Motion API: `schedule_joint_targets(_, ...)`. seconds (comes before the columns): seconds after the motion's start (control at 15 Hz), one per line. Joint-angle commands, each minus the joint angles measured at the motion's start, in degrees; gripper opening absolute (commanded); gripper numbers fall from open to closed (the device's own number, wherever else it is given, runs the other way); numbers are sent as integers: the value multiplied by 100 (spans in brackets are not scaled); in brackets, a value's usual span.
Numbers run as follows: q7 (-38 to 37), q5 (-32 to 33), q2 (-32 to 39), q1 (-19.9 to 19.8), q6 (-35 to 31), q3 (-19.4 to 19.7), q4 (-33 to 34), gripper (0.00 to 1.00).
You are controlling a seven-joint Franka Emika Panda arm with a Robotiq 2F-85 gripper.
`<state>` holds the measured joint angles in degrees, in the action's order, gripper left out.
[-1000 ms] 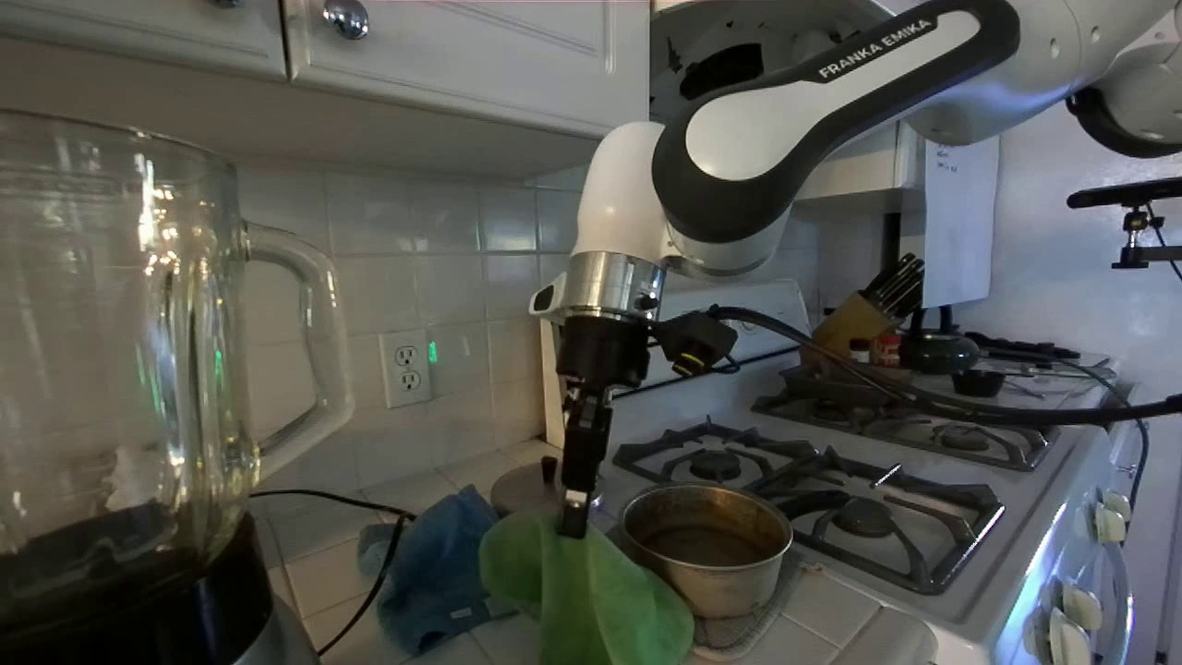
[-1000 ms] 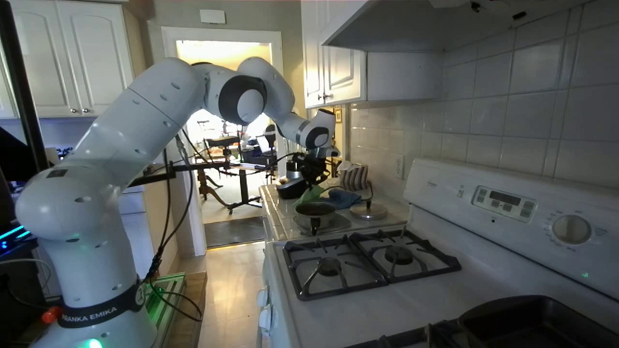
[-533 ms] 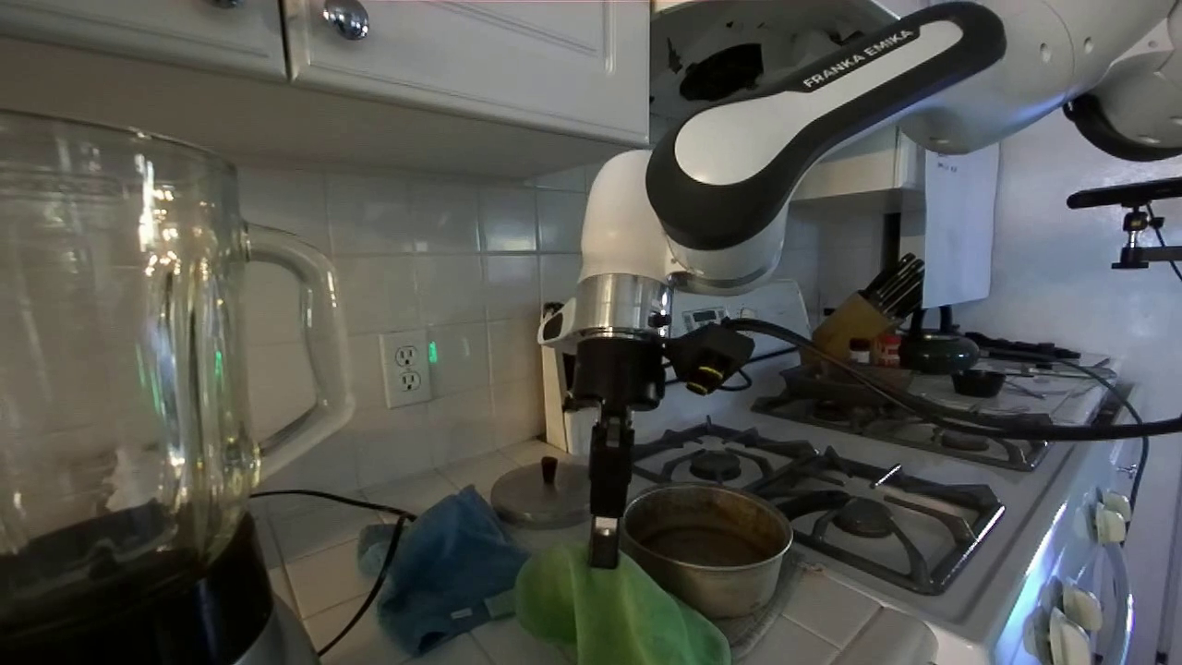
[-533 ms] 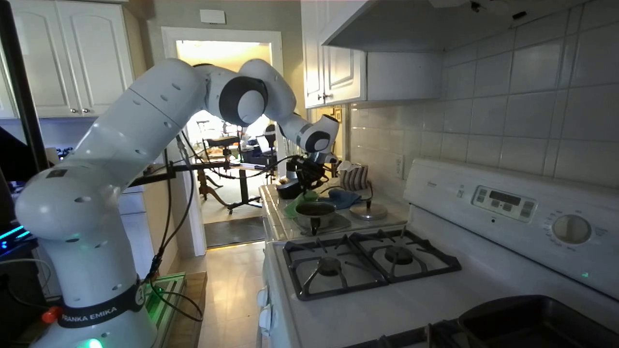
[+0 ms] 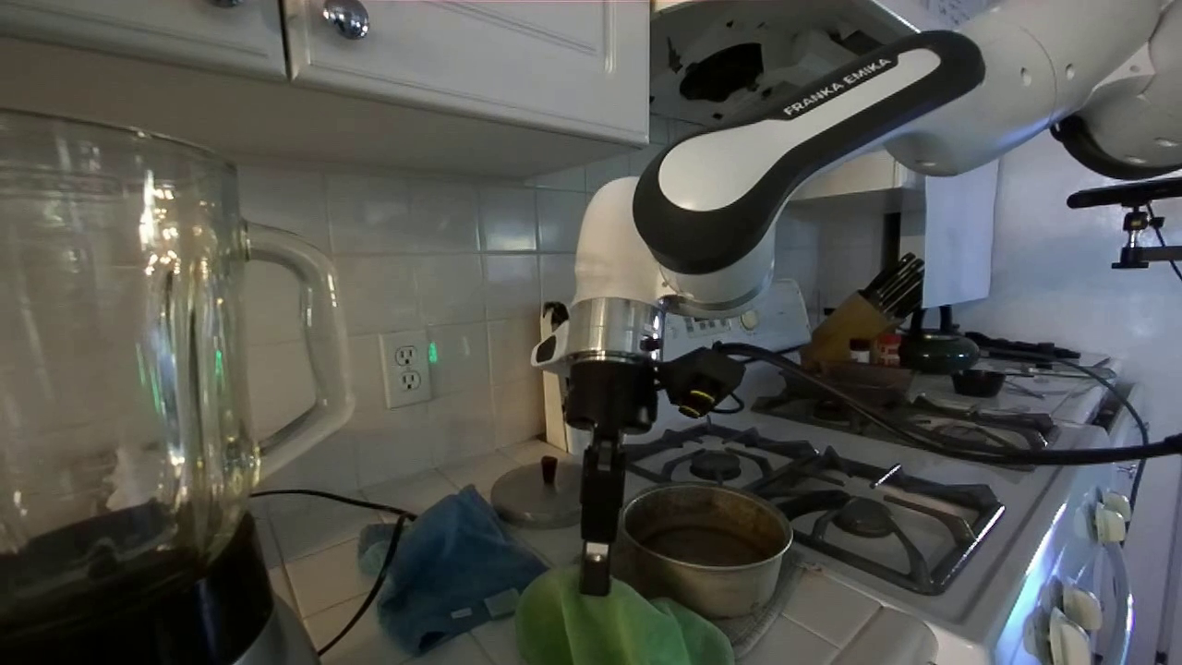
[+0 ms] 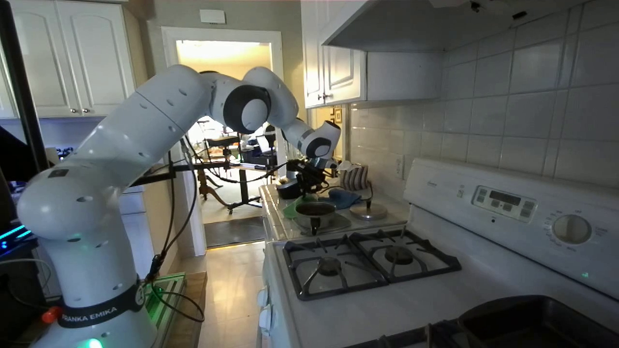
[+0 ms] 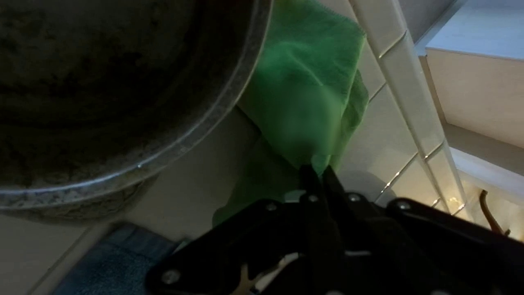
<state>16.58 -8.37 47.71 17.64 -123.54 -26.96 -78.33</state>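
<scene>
The green cloth [image 7: 303, 73] is gripped at a gathered fold by the gripper [image 7: 317, 170], fingers closed on it, over the tiled counter [image 5: 828, 608] and just beside a metal saucepan [image 5: 706, 586]; contact between the two cannot be determined. A crumpled blue cloth [image 5: 452, 563] and a pot lid [image 5: 531, 503] rest nearby.

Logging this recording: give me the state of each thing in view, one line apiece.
Black two-fingered gripper: shut
Green cloth: pinched near its top in that grip, loose folds below
Round metal pot with black handle: upright, uncovered
Round metal lid with dark knob: off the pot, lying flat, knob up
Blue cloth: crumpled
Clear glass blender jar: upright
White cabinet door: closed
Black gas burners: no flame visible
</scene>
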Motion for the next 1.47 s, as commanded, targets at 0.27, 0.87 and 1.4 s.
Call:
schedule_joint_targets(0.27, 178, 83, 166, 195, -755, 35, 401, 64)
schedule_joint_targets(0.87, 773, 461, 703, 563, -1584, 396, 1070, 100)
schedule_joint_targets(1.4, 1425, 1051, 1257, 911, -2558, 661, 1445, 100)
